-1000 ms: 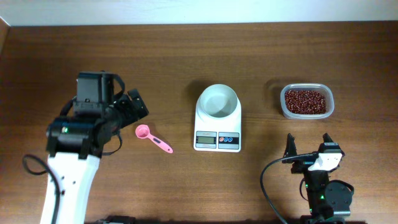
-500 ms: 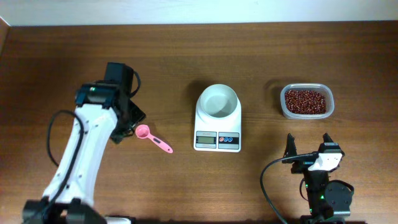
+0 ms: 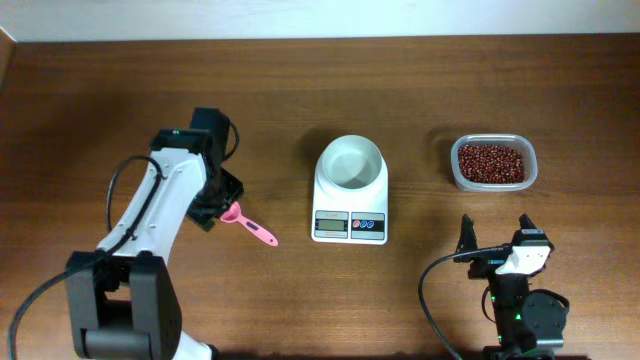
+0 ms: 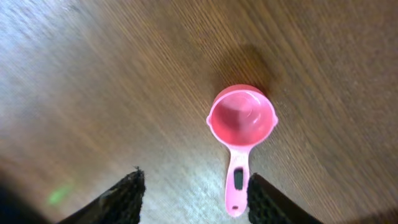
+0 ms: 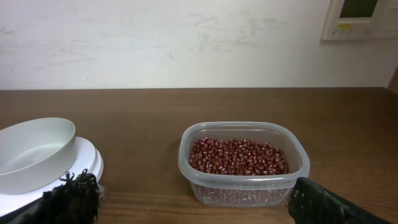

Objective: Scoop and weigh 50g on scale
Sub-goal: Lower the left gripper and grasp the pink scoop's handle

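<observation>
Left side: my left pincer point(image 4: 196, 177) is pointed straight down over the tabletop point(image 3: 300, 80), left of the scale point(image 3: 350, 226). Its jaws stand partly open. The pink scoop point(image 4: 241, 121) lies flat on the wood beneath it, cup facing up and empty. In the left wrist view the handle end sits between my two fingers point(image 4: 127, 196), close to the right-hand one, with a narrow gap showing there. I find no grip on the scoop. From overhead, the scoop's handle runs down and to the right, toward the scale.

Centre: the scale sits at mid tabletop with its display and buttons on the near edge. A white bowl point(image 3: 350, 162) rests on its platform; the bowl's inside shows white and bare. The display cannot be read.

Right side: the beans point(image 3: 490, 161) are all in a clear plastic tub point(image 3: 493, 137) to the right of the scale, well apart from it. The heap fills the lower part of the tub.

My right pincer point(image 3: 495, 230) is near the front edge, in front of the tub. Its jaws are spread wide and hold nothing. It faces the tub and the scale's edge.
</observation>
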Robot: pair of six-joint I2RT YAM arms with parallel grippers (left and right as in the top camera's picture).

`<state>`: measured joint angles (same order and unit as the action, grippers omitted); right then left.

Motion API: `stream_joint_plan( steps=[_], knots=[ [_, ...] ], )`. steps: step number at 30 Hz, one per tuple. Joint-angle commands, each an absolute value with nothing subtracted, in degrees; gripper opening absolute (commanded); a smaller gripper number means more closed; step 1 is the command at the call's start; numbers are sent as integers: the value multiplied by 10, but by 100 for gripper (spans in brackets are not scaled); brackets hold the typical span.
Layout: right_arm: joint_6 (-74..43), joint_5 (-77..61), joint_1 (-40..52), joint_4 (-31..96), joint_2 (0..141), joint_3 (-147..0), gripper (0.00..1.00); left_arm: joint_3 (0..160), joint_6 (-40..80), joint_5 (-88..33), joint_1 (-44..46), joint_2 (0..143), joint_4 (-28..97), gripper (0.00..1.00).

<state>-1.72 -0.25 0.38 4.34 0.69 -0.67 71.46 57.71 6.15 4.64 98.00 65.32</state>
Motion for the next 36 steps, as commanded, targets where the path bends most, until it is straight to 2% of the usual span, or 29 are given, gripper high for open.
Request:
stream_joint_plan(
  steps=[1, 5, 14, 24, 27, 36],
  knots=[
    [-24, -8, 8, 45, 5, -3, 99, 662, 587, 38, 44, 987, 607, 53],
    [-24, -8, 8, 45, 5, -3, 99, 613, 590, 39, 44, 987, 540, 47],
    [-24, -8, 8, 45, 5, -3, 99, 566, 594, 54, 44, 987, 445, 46],
    [-24, -8, 8, 45, 5, -3, 99, 565, 593, 85, 44, 987, 432, 42],
    [-24, -8, 8, 45, 5, -3, 99, 565, 593, 84, 44, 987, 429, 36],
    [-24, -8, 8, 45, 5, -3, 99, 564, 593, 84, 44, 987, 420, 28]
  ],
)
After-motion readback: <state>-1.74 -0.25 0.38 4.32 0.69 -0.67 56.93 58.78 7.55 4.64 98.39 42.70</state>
